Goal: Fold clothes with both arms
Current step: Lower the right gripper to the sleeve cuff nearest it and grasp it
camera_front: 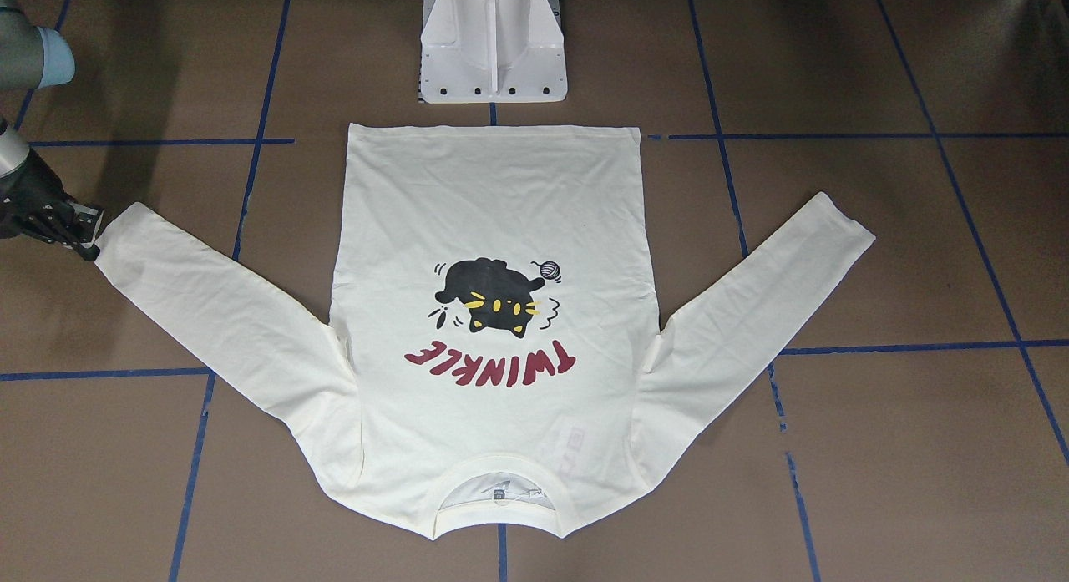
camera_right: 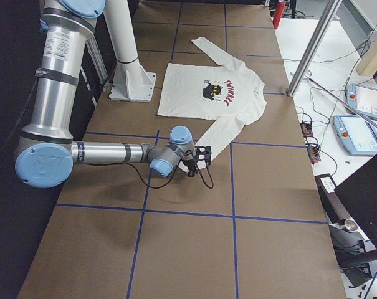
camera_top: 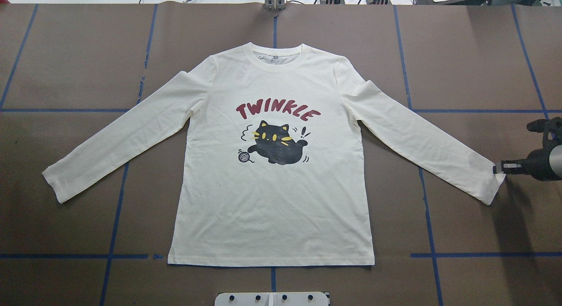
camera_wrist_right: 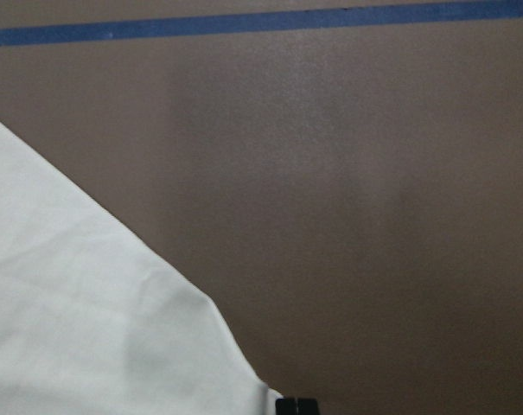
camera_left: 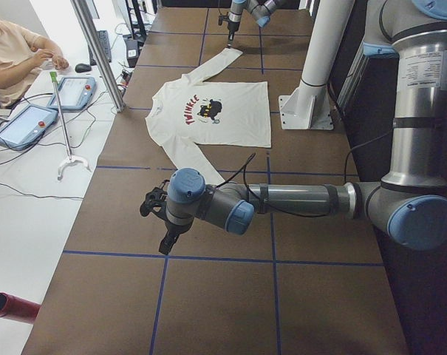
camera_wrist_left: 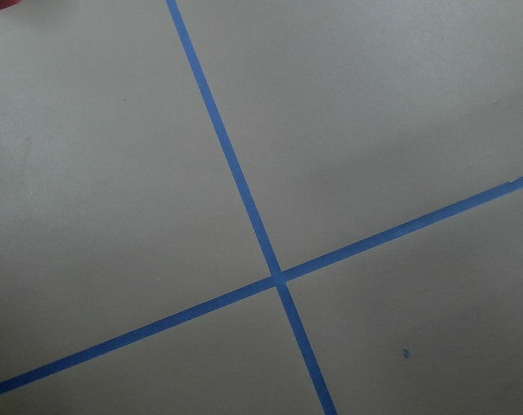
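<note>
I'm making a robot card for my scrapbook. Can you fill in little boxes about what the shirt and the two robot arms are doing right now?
shirt: cream long-sleeved T-shirt lying flat on the brown table, sleeves spread out
picture on shirt: black cat facing up, red TWINKLE lettering above it
right pincer: right pincer at the cuff of the sleeve on the robot's right, seems shut on its edge
left pincer: left pincer over bare table, away from the other sleeve; open or shut cannot be told
folding: not started yet
</note>
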Robot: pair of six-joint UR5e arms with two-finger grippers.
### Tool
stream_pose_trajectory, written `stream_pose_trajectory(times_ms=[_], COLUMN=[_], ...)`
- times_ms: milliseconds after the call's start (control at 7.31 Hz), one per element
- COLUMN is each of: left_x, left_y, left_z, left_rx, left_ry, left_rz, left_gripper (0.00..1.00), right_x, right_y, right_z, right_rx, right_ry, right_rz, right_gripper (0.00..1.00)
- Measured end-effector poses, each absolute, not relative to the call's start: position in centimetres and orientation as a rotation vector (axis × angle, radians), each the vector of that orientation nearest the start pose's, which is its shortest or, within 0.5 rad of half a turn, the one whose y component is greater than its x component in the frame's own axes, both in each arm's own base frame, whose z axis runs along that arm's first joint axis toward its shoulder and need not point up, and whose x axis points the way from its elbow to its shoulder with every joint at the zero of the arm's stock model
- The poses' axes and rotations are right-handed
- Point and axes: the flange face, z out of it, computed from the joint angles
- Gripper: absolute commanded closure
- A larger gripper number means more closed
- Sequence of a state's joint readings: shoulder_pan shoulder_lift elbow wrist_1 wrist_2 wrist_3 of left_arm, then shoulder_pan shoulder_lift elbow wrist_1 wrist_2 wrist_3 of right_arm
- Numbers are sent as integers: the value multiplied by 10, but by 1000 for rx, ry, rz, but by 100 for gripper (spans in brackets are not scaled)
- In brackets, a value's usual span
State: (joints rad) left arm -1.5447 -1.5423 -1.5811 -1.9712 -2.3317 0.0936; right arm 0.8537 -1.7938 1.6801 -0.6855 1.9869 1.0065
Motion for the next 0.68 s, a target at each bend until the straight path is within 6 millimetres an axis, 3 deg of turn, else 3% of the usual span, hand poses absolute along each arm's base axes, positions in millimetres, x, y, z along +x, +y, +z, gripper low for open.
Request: stream_pose_trajectory(times_ms=[410,684], left_x=[-52,-52], left_y=[-500,-499], left_z=[625,626], left_rx=[388,386], left_ry=[740,742], left_rz=[258,258], left_gripper=[1,1], right_x=[-211,-210], right_y=[-393,-411], right_z=[582,513], right_rx=[192,167], right_ry=[-857,-841], right_rz=[114,145], right_gripper=[100,100])
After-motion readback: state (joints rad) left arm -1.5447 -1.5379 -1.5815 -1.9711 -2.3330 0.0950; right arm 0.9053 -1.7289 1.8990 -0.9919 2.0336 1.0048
